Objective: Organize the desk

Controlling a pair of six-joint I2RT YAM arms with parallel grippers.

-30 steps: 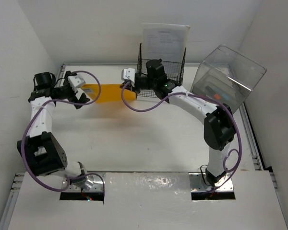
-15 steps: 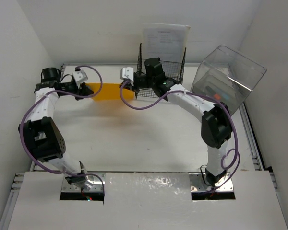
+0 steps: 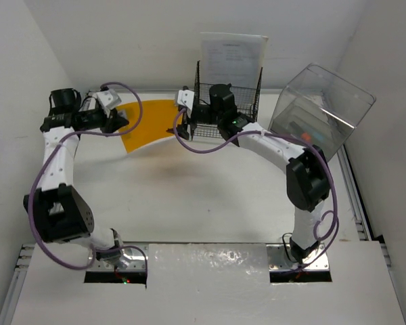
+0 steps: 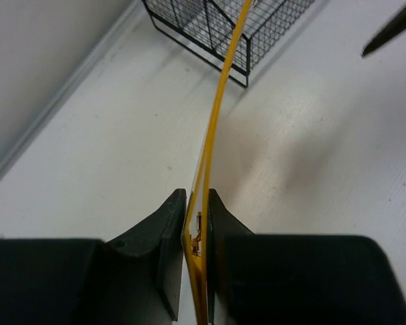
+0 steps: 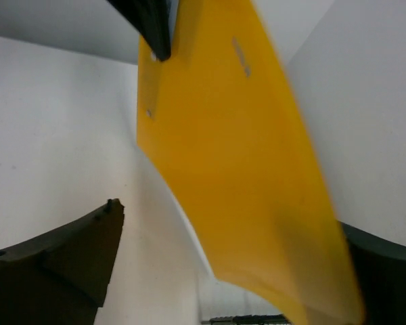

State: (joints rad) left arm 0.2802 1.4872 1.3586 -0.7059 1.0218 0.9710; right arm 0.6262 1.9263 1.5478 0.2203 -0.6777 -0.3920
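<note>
Your left end effector (image 4: pixel 196 203) pinches the thin, floppy folder (image 3: pixel 149 125) at its 9 o'clock edge; right end effector (image 5: pixel 230 217) gapes wide, gripping nothing.

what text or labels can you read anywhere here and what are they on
Nothing can be quoted; no text is legible.
White sheet behind the wire rack: printed lines, too small to read.
Yellow folder: a few small faint marks, too blurred to read.
Clear box: something dark and orange inside, with no readable label.
</note>
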